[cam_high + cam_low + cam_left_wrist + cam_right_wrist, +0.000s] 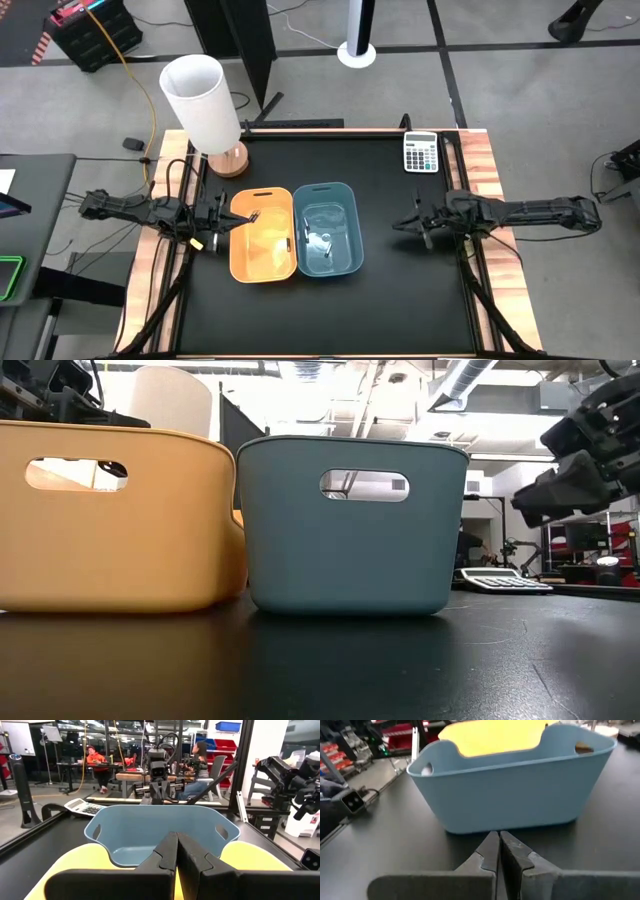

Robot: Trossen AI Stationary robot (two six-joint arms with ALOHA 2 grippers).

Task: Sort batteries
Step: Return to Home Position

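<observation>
The fingers [167, 857] of the left gripper [177, 837] are pressed together on nothing at the outer rim of the orange bin [236, 250]; the right gripper [499, 837], likewise closed and empty, hovers over bare table [400, 300] apart from the blue bin [358, 230]. The batteries [320, 240] show only from above, as faint pale slivers on the blue bin's floor; the orange bin's contents cannot be made out, and in the low view the bin walls hide everything inside. A calculator [421, 152] and a white cylinder [200, 100] stand at the table's back edge.
</observation>
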